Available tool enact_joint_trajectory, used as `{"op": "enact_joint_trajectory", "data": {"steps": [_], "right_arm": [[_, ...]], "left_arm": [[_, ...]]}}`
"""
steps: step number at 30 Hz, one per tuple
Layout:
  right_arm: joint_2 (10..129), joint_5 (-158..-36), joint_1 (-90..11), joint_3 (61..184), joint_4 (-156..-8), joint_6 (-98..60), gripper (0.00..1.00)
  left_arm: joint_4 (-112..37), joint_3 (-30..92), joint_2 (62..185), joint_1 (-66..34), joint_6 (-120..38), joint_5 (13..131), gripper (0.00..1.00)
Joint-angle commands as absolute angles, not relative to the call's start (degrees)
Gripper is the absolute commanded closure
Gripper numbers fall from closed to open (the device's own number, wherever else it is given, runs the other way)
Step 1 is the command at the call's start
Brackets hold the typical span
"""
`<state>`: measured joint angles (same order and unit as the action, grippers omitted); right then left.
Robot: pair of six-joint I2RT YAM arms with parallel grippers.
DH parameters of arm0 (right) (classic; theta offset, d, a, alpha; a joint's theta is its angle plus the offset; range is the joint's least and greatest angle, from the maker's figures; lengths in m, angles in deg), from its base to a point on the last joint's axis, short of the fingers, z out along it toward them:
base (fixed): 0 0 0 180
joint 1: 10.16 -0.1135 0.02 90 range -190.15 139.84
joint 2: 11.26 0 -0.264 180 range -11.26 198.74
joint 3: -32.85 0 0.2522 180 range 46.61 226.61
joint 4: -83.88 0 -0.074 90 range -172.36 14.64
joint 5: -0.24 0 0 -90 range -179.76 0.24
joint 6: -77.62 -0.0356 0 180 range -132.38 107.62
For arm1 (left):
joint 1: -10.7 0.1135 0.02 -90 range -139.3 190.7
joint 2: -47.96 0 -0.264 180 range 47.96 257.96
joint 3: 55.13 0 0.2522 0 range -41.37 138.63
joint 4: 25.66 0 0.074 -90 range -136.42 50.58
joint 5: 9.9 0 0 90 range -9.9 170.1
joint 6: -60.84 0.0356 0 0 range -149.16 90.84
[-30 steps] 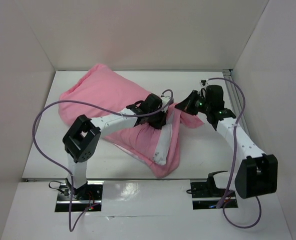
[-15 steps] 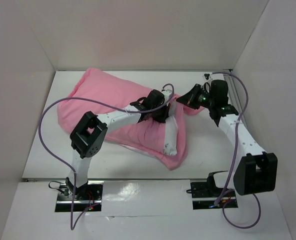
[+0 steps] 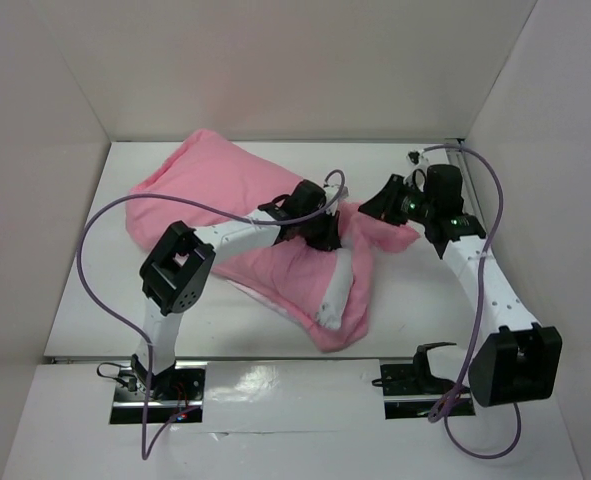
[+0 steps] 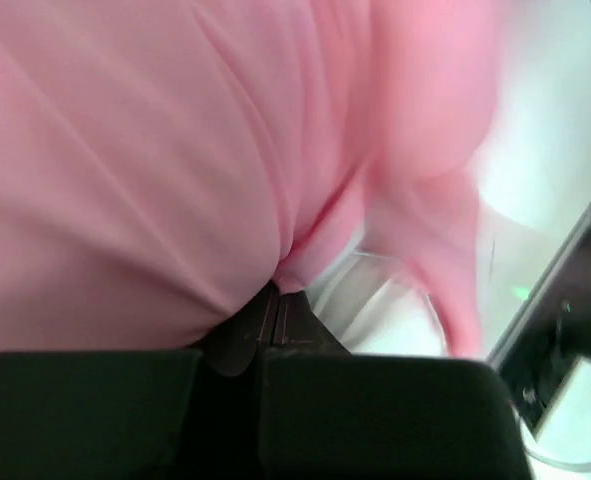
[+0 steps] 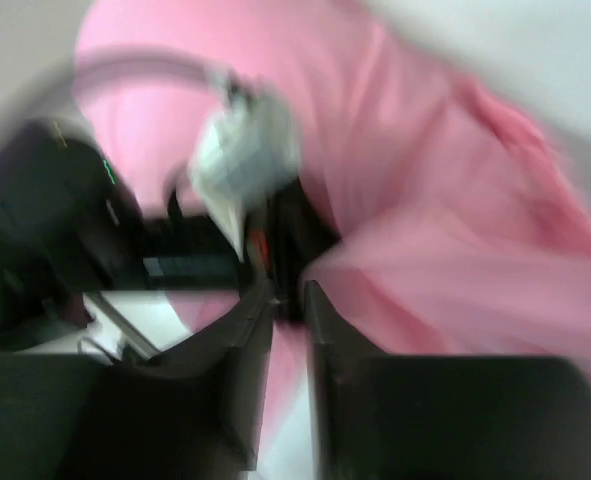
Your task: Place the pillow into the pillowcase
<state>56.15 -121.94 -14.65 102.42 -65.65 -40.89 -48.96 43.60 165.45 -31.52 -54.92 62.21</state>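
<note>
A white table point(image 3: 95, 300) boxed in by plain white walls carries the large soft matte pink pillowcase point(image 3: 210, 185). It lies heaped beyond and to the left of the left gripper point(image 3: 325, 232). The plain white stuffed pillow point(image 3: 337, 288) is mostly inside it. A strip of its white edge shows at the open mouth, just on the near side of those fingers. A loose purple cable point(image 3: 85, 240) arcs over the left arm.

The left arm reaches forward and rightward across the pink bulk with its elbow raised. Its fingers point(image 4: 245, 335) are pressed together on a fold of the pink cloth at their tips. The right arm stretches forward with its wrist turned leftward. The right gripper point(image 3: 375, 205) sits just right of the left one, over a pink corner flap. Its fingers point(image 5: 250, 330) stand a narrow gap apart. Blur hides whether cloth lies between them.
</note>
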Motion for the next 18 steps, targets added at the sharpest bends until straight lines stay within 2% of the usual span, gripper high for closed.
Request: {"op": "enact_joint_trajectory", "data": {"steps": [1, 2, 3, 7, 13, 16, 18], "right_arm": [[59.21, -117.29, -14.46, 115.4, -70.89, -38.75, 0.55], [60.01, -113.87, -14.46, 116.99, -67.88, -38.22, 0.49], [62.02, -104.7, -14.46, 118.83, -59.24, -38.22, 0.48], [64.85, -91.99, -15.69, 123.51, -46.61, -38.22, 0.49], [61.42, -83.62, -22.1, 113.24, -41.59, -39.01, 0.5], [60.29, -80.89, -26.4, 109.63, -39.47, -42.08, 0.39], [59.76, -79.48, -30.43, 107.96, -38.67, -44.71, 0.39]], "left_arm": [[-70.19, 34.49, 170.49, -31.14, -54.99, 62.08, 1.0], [-70.19, 34.48, 169.09, -31.14, -55.69, 62.08, 1.0], [-70.19, 34.48, 168.46, -31.14, -56.22, 62.08, 1.0], [-70.19, 35.88, 167.75, -32.55, -57.63, 62.08, 1.0], [-69.66, 37.12, 167.75, -33.78, -59.39, 62.08, 1.0], [-69.66, 36.51, 168.28, -33.78, -59.39, 62.08, 1.0], [-69.13, 35.9, 168.28, -33.78, -59.39, 62.08, 1.0]]}}
